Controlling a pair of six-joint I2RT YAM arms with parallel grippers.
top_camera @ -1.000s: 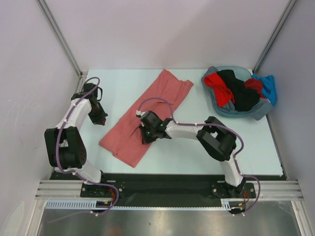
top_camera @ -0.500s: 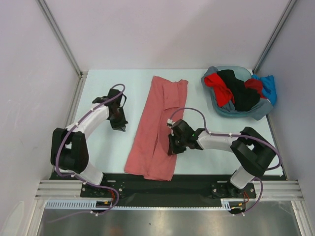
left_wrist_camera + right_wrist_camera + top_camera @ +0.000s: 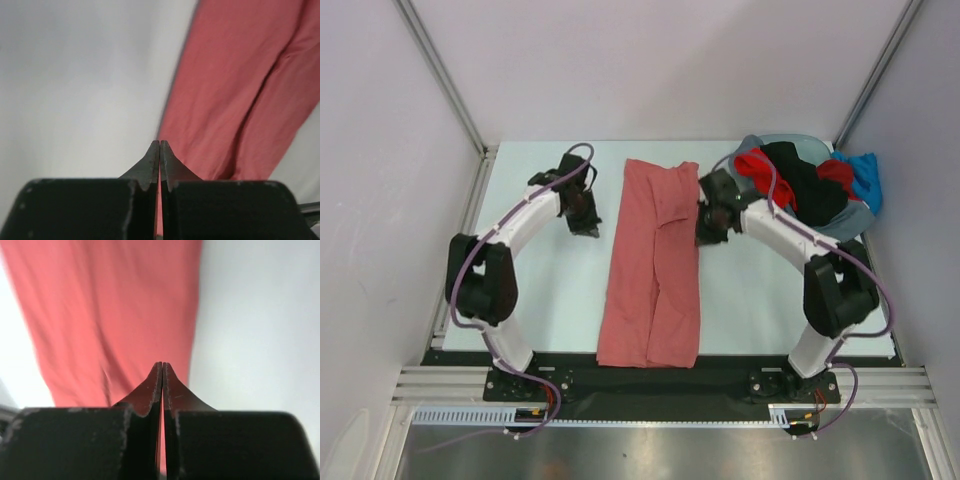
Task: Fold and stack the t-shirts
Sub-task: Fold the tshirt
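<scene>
Fingers on the left arm (image 3: 588, 222) are pressed together, holding nothing, over bare bench (image 3: 550, 300) just left of the salmon-red t-shirt (image 3: 652, 270). That shirt lies as a long folded strip down the middle, reaching the near edge. Fingers on the right arm (image 3: 705, 230), also pressed together, sit at its right edge. Far right, red (image 3: 760, 170), black (image 3: 802, 185) and blue t-shirts (image 3: 866, 175) heap in a grey-blue basin (image 3: 850, 226).

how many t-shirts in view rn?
4 at least: salmon-red shirt flat mid-table; bright red shirt, black shirt and blue shirt heaped in the basin far right. More may be buried underneath.
</scene>
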